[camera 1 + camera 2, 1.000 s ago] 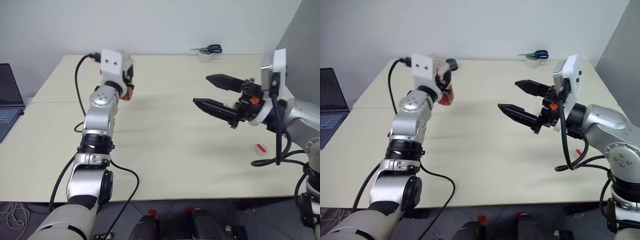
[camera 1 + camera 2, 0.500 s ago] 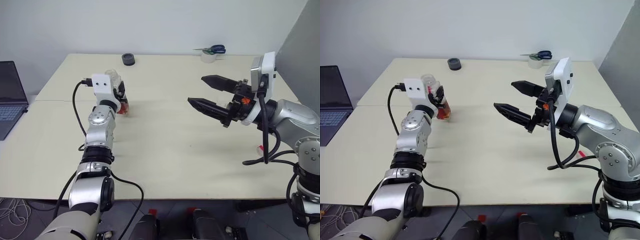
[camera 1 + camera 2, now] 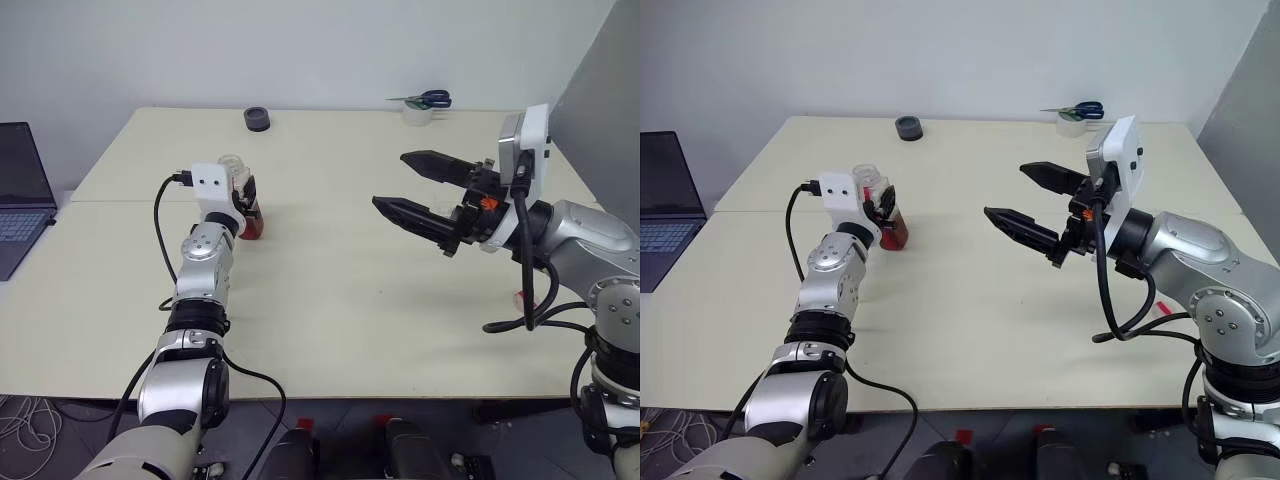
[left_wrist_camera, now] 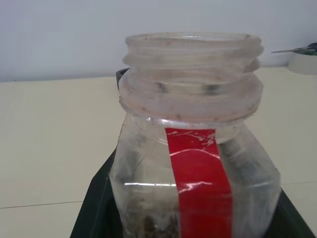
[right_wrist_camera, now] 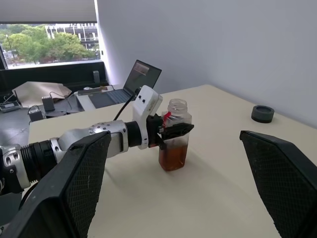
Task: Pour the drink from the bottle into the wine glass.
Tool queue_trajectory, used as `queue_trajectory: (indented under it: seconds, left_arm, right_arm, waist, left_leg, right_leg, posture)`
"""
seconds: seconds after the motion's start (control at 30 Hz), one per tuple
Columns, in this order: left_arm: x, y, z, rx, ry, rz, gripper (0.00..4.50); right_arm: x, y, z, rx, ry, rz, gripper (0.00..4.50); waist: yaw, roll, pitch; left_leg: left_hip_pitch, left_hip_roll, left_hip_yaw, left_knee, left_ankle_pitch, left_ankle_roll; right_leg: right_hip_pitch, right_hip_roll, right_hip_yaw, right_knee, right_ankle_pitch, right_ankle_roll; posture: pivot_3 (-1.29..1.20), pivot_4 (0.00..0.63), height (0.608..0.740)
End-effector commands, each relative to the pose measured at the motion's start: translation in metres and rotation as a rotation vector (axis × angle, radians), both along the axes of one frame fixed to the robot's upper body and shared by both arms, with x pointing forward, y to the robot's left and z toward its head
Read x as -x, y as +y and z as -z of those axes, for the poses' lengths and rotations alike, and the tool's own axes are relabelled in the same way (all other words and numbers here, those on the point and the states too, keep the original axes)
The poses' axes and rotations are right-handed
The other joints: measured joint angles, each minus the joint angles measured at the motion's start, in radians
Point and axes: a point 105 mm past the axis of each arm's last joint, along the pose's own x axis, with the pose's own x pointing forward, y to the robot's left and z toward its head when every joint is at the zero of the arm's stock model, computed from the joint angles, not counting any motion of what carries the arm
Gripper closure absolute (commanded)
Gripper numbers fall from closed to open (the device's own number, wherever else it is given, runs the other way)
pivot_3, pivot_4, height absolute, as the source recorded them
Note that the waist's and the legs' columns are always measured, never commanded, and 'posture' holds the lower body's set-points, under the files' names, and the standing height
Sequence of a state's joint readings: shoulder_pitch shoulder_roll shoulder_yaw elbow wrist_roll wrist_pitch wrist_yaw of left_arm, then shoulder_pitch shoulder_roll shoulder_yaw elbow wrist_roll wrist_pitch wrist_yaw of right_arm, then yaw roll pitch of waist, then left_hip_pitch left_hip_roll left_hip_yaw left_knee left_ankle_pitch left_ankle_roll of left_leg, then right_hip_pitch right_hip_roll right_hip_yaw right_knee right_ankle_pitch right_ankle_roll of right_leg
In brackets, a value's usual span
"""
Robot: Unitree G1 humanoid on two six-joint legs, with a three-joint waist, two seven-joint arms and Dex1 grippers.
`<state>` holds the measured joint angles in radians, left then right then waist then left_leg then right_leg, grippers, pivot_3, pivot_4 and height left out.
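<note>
Holding now: the left tool (image 3: 883, 203) is closed on the bottle (image 3: 887, 212), gripping it at the upper body, just below the neck.
Bottle: it is uncapped and upright; it seems to stand on the bench (image 3: 330, 310) or just over it, and contact cannot be confirmed.
Drink: the amber-brown drink (image 5: 172, 156) fills only the lower part of the bottle, well below the open mouth.
Right tool: the right tool (image 3: 418, 192) hangs in the air over the middle of the bench, its two black fingers spread wide, with nothing between them.
Cap: a small red-pink cap (image 3: 521, 296) lies on the bench at the right, under the right arm.
Risk of spill: the mouth is open, so a quick tilt or a bump would probably throw the drink onto the bench.
Risk of slip: the bottle is smooth plastic and is held high, so it could turn in the fingers when it is tilted.
Risk of collision: the two arms face each other, and a careless reach across could strike the bottle.
Open room: the middle of the bench, between the two tools, is bare and wide.
Edges: the bottle is near the left part of the bench but well away from its front edge.
Far side: a black round thing (image 3: 257, 119), a tape roll (image 3: 411, 112) and scissors (image 3: 424, 98) lie near the back edge, well apart from the bottle.
Left side: a laptop (image 3: 18, 195) stands beside the bench.
</note>
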<state>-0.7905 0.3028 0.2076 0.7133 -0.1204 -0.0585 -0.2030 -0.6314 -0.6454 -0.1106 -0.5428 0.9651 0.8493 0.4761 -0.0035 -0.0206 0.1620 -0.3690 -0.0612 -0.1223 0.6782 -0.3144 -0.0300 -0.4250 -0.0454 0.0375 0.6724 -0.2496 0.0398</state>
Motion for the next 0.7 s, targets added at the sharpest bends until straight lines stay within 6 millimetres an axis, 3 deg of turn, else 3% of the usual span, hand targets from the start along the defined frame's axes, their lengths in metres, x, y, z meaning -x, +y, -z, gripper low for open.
queue_trajectory:
  seconds: [0.03,0.27,0.5,0.7]
  left_arm:
    - [0.001,0.001,-0.002,0.018,-0.018,0.011,2.08]
    - [0.003,0.003,0.005,0.026,0.014,0.002,0.03]
    - [0.012,0.007,0.027,0.016,0.073,-0.025,0.03]
    - [0.03,0.005,0.054,0.002,0.154,-0.026,0.03]
  right_arm:
    - [0.006,0.003,-0.009,-0.012,-0.041,-0.015,0.0]
    - [0.003,0.0,-0.008,-0.008,-0.048,0.001,0.0]
    - [0.002,-0.002,-0.001,-0.001,-0.035,0.013,0.0]
    - [0.001,-0.006,0.018,0.006,0.012,0.043,0.0]
  waist:
    - [0.0,0.0,0.0]
    - [-0.001,0.0,0.0]
    - [-0.001,0.0,0.0]
    - [-0.001,0.0,0.0]
  left_leg:
    - [0.0,0.0,0.0,0.0,0.0,0.0]
    - [0.0,0.0,0.0,0.0,0.0,0.0]
    - [0.0,0.0,0.0,0.0,0.0,0.0]
    - [0.001,0.0,0.0,-0.001,0.0,0.0]
  right_leg:
    - [0.0,0.0,0.0,0.0,0.0,0.0]
    - [0.0,0.0,0.0,0.0,0.0,0.0]
    - [0.0,0.0,0.0,0.0,0.0,0.0]
    - [0.0,0.0,0.001,0.0,0.0,0.0]
  posture:
    - [0.0,0.15,0.74]
    - [0.0,0.15,0.74]
    - [0.0,0.15,0.74]
    - [0.0,0.15,0.74]
